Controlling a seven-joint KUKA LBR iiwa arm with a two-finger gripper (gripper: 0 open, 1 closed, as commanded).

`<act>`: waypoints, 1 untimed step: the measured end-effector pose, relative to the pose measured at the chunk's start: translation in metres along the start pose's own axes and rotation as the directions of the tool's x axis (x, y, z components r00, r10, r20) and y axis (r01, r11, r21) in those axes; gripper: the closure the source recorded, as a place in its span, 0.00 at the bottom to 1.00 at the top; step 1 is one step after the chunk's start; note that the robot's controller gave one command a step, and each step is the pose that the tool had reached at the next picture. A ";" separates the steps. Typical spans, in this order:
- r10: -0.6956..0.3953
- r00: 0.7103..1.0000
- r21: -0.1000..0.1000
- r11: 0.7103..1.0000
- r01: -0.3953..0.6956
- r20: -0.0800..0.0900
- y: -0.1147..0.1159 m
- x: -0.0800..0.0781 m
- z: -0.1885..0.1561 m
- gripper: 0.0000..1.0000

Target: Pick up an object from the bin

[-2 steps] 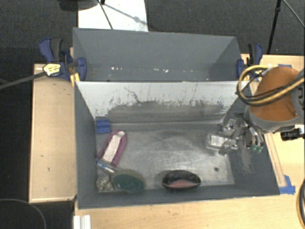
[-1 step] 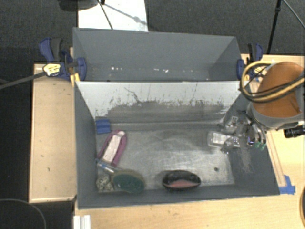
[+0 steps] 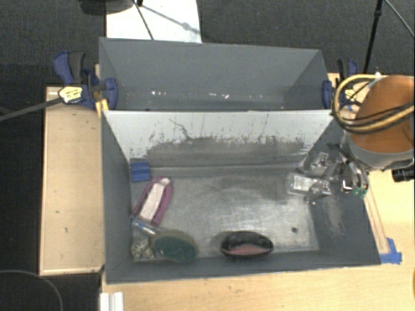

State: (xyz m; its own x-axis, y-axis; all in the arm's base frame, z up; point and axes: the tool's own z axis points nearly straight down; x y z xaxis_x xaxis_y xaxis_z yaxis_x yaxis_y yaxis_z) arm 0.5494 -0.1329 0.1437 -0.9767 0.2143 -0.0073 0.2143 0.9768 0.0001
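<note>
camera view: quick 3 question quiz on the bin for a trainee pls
1. True or false: the end effector is over the bin at the view's right side.
2. What lies by the front wall, about midway along? A) a white cup B) a dark oval thing C) a yellow ball
3. Fill in: the pink packet lies by the wall on the view's ____.
Key: 1 true; 2 B; 3 left.

Dark oval case [image 3: 246, 245] lies flat by the bin's [image 3: 214, 128] front wall; pink packet [image 3: 154, 199] and green round pad [image 3: 174, 248] lie at left
</note>
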 end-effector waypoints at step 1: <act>-0.003 1.000 0.000 1.000 0.003 0.001 0.000 -0.002 -0.052 1.00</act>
